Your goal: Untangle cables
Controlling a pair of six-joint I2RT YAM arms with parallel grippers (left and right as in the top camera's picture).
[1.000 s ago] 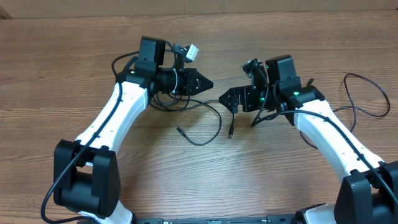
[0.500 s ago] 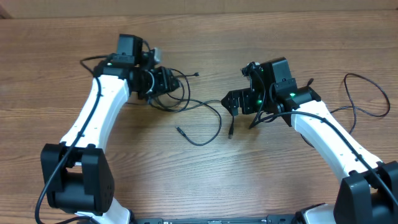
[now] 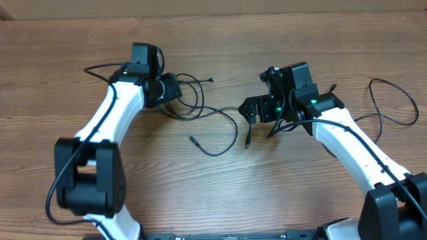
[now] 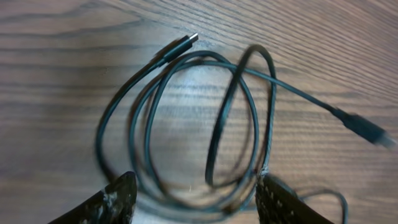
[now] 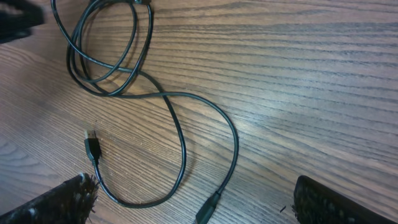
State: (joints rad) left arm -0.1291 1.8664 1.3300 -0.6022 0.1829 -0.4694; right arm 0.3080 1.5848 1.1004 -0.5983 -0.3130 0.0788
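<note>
A thin black cable lies on the wooden table, looped into a loose coil (image 3: 192, 100). From the coil a strand curves right, and two plug ends (image 3: 191, 139) (image 3: 247, 142) rest near the middle. My left gripper (image 3: 173, 89) hovers at the coil's left side. In the left wrist view it (image 4: 196, 202) stands open with the coil's lower loops lying between its fingertips (image 4: 118, 199), and a plug (image 4: 180, 47) points up-right. My right gripper (image 3: 249, 109) is open above the strand. In its wrist view one plug (image 5: 208, 214) lies between the fingers (image 5: 329, 202) and another (image 5: 92, 147) lies at the left.
Another thin black cord (image 3: 395, 100) loops on the table at the far right, beside the right arm (image 3: 353, 143). A small plug end (image 3: 211, 80) sticks out behind the coil. The table's back edge (image 3: 213, 15) runs along the top.
My left gripper has opened and pulled back to the left. The cable still lies as a coil on the table. The right arm has barely moved.
</note>
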